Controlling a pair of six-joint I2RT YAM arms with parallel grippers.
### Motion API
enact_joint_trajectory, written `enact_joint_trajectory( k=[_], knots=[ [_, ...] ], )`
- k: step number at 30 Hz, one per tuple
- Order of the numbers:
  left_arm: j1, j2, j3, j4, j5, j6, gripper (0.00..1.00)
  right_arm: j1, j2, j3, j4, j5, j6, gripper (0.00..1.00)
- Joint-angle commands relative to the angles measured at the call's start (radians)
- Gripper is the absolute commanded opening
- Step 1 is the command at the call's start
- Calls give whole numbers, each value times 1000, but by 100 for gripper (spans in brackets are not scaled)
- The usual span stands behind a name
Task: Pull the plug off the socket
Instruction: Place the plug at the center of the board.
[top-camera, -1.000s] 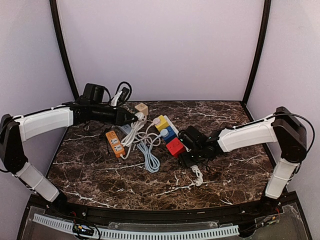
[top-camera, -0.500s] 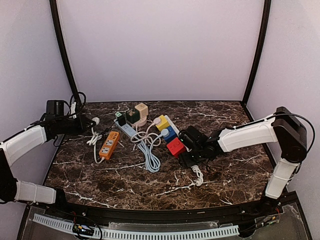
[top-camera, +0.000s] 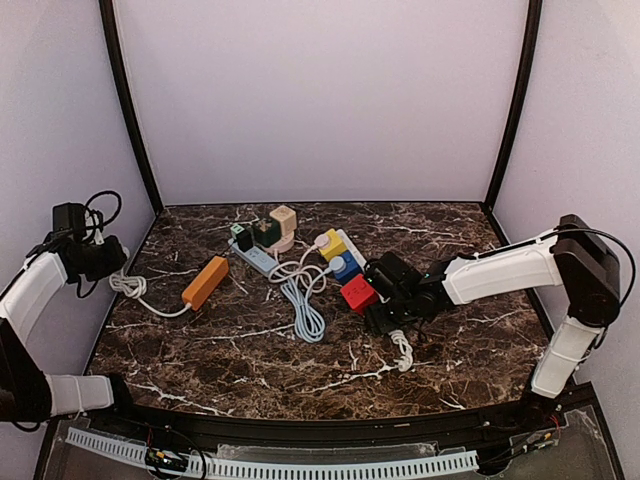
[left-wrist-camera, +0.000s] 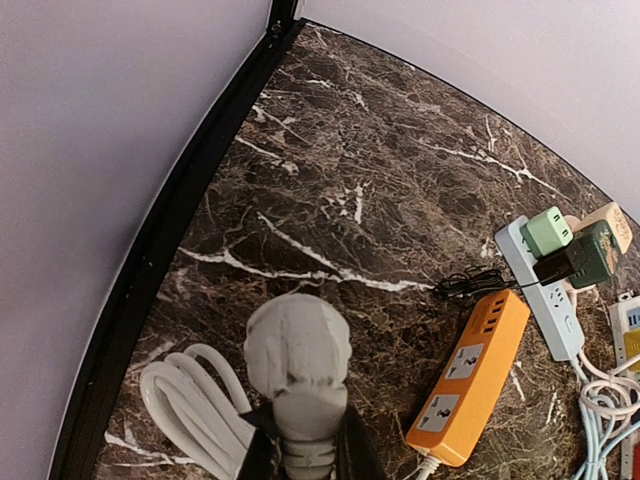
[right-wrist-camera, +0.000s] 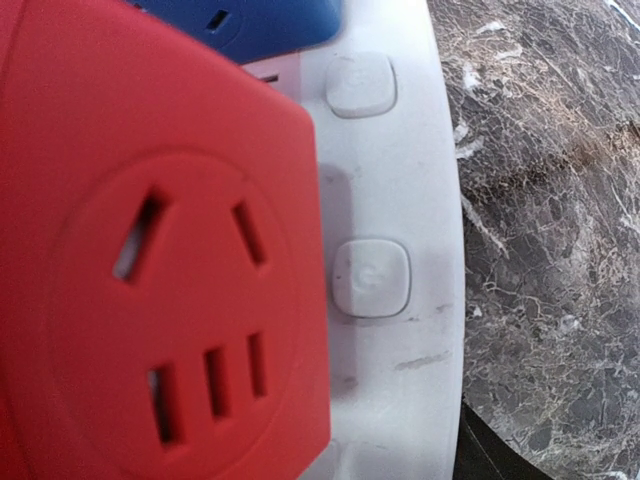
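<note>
While the white plug (left-wrist-camera: 298, 345) is gripped by the left gripper (left-wrist-camera: 300, 448), it is held well apart from the orange socket strip (left-wrist-camera: 472, 375).

At the left edge of the marble table (top-camera: 200, 350), the left gripper's fingers are closed narrowly on the plug's stem, and the coiled white cord (left-wrist-camera: 190, 405) is seen just beside them. Further right, a pale strip (left-wrist-camera: 545, 295) carrying green adapters (left-wrist-camera: 547, 230) is laid beyond the orange socket strip. At the right, the right gripper (top-camera: 392, 300) is set against the red socket block (top-camera: 356, 293); its fingers are wide apart.
</note>
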Motion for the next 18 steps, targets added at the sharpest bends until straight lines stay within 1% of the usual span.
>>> enact_joint_trajectory(
  k=[1, 5, 7, 8, 9, 10, 11, 12, 13, 15, 16, 18],
  knots=[
    [1, -37, -24, -34, -72, 64, 1, -22, -42, 1, 16, 63, 37, 0],
    [0, 32, -20, -91, -38, 88, 1, -21, -33, 16, 19, 59, 30, 0],
    [0, 45, -14, -97, -40, 90, 7, -21, -31, 22, 21, 60, 29, 0],
    [0, 48, -12, -98, -43, 91, 15, -21, -32, 23, 21, 60, 28, 0],
    [0, 53, -13, -98, -40, 91, 19, -22, -33, 22, 21, 59, 28, 0],
    [0, 55, -14, -99, -38, 90, 28, -22, -34, 23, 20, 61, 29, 0],
    [0, 62, -17, -99, -29, 91, 33, -22, -35, 22, 21, 60, 28, 0],
    [0, 67, -17, -103, -23, 91, 41, -21, -36, 22, 20, 61, 28, 0],
    [0, 75, -15, -107, -14, 91, 43, -21, -36, 22, 18, 61, 29, 0],
    [-1, 86, -10, -113, -9, 94, 52, -21, -37, 21, 19, 61, 30, 0],
    [0, 87, -8, -114, -9, 93, 59, -22, -37, 21, 19, 62, 32, 0],
    [0, 82, -6, -115, -11, 93, 67, -21, -39, 19, 20, 65, 31, 0]
  ],
)
